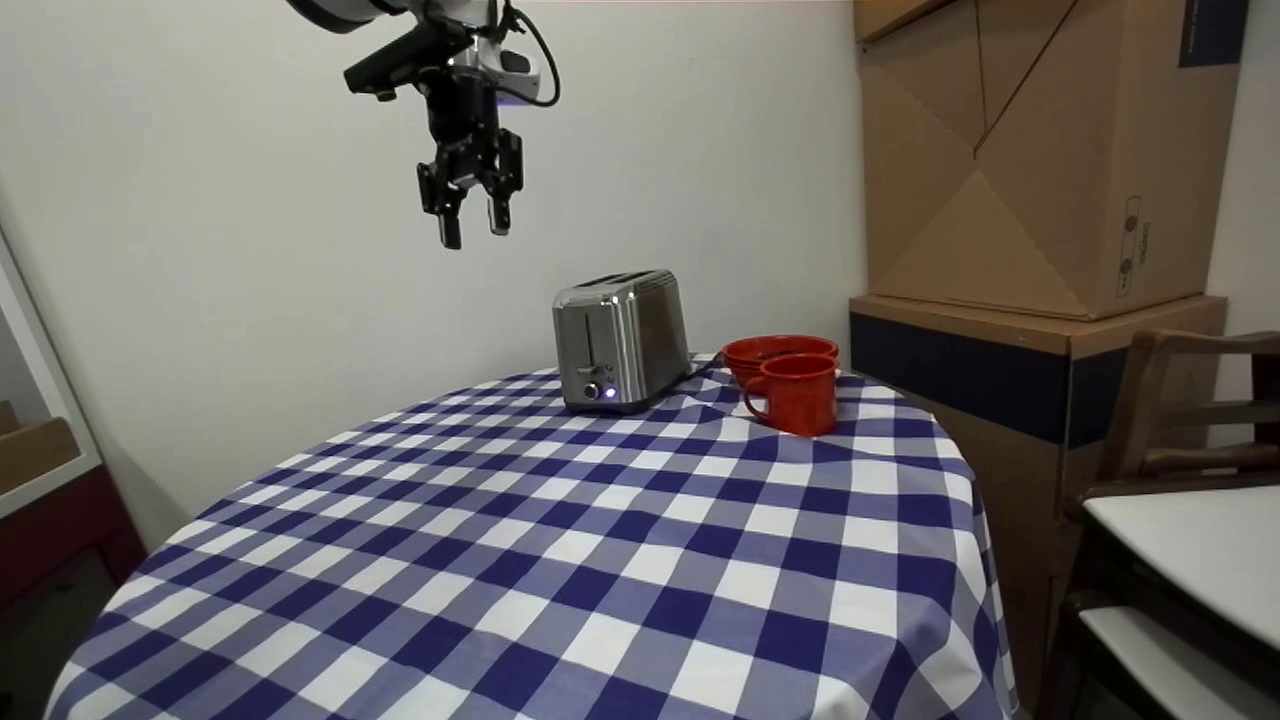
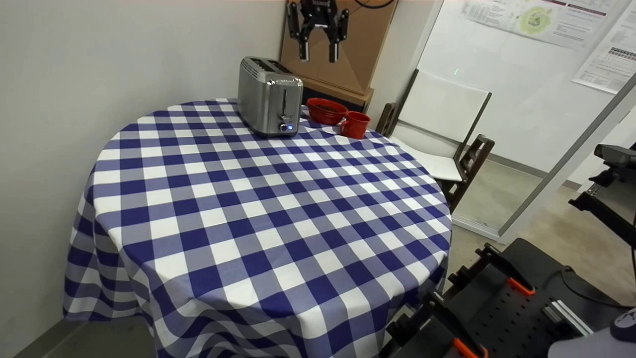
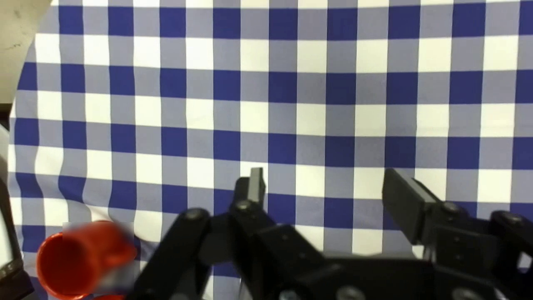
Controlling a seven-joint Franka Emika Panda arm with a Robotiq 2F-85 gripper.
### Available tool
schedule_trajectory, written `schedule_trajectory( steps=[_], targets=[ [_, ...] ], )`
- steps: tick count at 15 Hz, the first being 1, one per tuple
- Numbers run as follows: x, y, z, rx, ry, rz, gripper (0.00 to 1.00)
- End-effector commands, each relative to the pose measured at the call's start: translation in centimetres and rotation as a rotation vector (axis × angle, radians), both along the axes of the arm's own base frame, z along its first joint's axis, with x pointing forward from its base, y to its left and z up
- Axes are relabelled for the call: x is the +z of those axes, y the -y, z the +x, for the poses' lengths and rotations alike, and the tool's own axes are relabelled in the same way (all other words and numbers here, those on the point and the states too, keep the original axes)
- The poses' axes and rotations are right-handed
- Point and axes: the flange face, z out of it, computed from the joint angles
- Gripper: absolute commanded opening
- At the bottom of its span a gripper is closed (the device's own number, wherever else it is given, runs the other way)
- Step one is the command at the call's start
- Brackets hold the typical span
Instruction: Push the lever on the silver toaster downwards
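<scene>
The silver toaster (image 1: pixel 655 340) stands upright at the back of the checked table in both exterior views (image 2: pixel 254 97). Its narrow front has a vertical slot with a small lever (image 1: pixel 588 371) low on it, above a dial with a lit light. My gripper (image 1: pixel 475 235) hangs in the air above the toaster's height, fingers pointing down; it also shows in the exterior view (image 2: pixel 319 58). In the wrist view the gripper (image 3: pixel 322 171) has its fingers wide apart, with only tablecloth showing between them. It touches nothing. The lever does not show in the wrist view.
A red mug (image 1: pixel 802 395) and stacked red bowls (image 1: pixel 780 348) sit beside the toaster; the mug also shows in the wrist view (image 3: pixel 66 266). A white wall (image 1: pixel 250 200) runs behind the table. Cardboard boxes (image 1: pixel 1020 180) and a chair (image 2: pixel 442 164) stand beyond the table edge.
</scene>
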Motion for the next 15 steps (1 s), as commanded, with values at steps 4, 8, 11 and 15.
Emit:
schedule_trajectory(
  steps=[4, 8, 11, 15],
  targets=[
    [-1.6, -0.3, -6.8, -0.040, -0.053, -0.017, 1.00],
    [-3.1, -0.5, -10.4, -0.013, -0.027, -0.018, 1.00],
    [-4.0, -0.5, -9.2, -0.008, -0.063, -0.018, 1.00],
    [-3.9, -0.4, -8.9, -0.010, -0.059, -0.019, 1.00]
  ],
)
